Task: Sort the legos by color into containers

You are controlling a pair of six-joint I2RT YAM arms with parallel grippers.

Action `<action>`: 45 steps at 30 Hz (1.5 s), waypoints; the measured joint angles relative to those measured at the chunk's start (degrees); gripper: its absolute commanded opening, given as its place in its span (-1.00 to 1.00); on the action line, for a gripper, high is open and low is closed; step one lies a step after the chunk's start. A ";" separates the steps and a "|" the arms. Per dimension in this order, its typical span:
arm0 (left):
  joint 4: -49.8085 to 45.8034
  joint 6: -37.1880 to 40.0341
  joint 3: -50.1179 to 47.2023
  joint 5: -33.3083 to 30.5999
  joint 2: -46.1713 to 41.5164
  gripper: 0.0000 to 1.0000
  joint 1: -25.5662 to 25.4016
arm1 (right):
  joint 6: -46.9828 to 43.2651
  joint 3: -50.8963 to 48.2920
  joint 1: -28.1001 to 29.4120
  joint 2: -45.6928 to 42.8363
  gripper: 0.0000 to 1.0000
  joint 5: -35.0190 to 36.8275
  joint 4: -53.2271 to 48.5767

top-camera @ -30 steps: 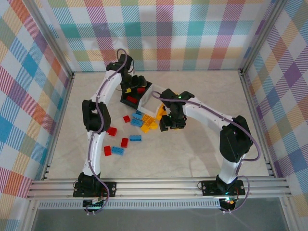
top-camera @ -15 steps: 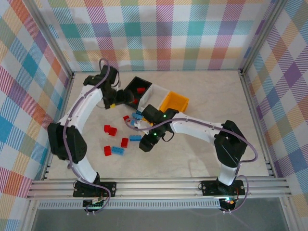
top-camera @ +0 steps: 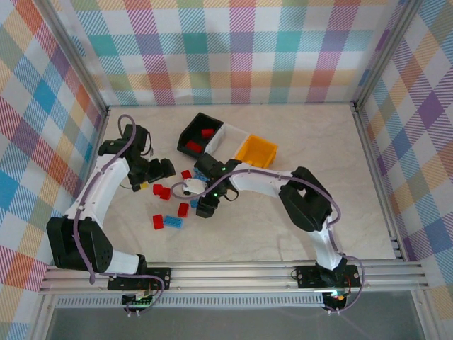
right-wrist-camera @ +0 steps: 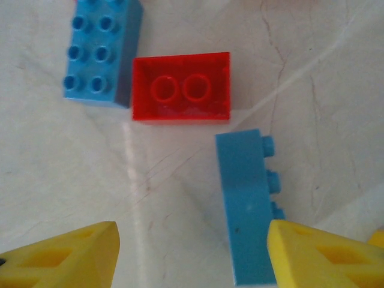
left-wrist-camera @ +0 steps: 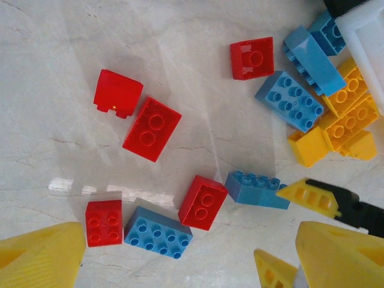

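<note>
Loose red, blue and yellow-orange legos lie on the table left of the bins. My left gripper hovers open over them, holding nothing. Below it lie a red brick, a blue brick and another red brick. My right gripper is low over the table and open. A blue brick lies on its side just inside its right finger. An upside-down red brick lies ahead. The black bin holds red bricks. Beside it stand the white bin and the yellow-orange bin.
Yellow-orange bricks and blue bricks are heaped against the white bin's corner. The right gripper's yellow fingertips show in the left wrist view, close to a blue brick. Checkered walls enclose the table.
The left arm has swung away from the black bin, out to the left and nearer. The right arm has moved left from the bins and down over the loose bricks.
</note>
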 measured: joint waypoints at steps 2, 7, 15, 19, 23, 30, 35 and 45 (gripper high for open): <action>-0.13 0.09 -0.48 0.24 0.00 0.81 0.55 | -0.46 1.97 0.00 1.29 0.32 1.57 0.55; -0.59 0.50 -1.66 0.72 0.00 0.81 1.92 | -1.49 5.64 0.02 5.77 0.31 5.77 1.01; -1.27 2.29 -2.73 1.60 0.02 0.81 3.45 | -2.03 7.56 0.07 8.52 0.21 9.35 1.03; -1.22 3.41 -2.73 2.05 0.42 0.81 3.98 | -1.18 9.53 0.13 9.79 -0.06 9.92 0.92; -1.22 3.98 -2.73 2.27 1.11 0.81 4.59 | -0.28 10.82 0.50 10.40 -0.33 10.21 0.61; -1.18 4.68 -2.78 3.32 1.11 0.81 5.33 | 1.38 10.43 1.29 9.90 -0.38 11.21 1.01; -1.09 4.66 -2.78 3.67 1.11 0.82 5.77 | 4.81 7.82 1.29 5.22 -0.39 12.35 0.59; 0.39 4.55 -2.84 3.65 2.36 0.79 6.14 | 19.87 13.25 -9.11 -5.66 -0.41 11.65 -1.88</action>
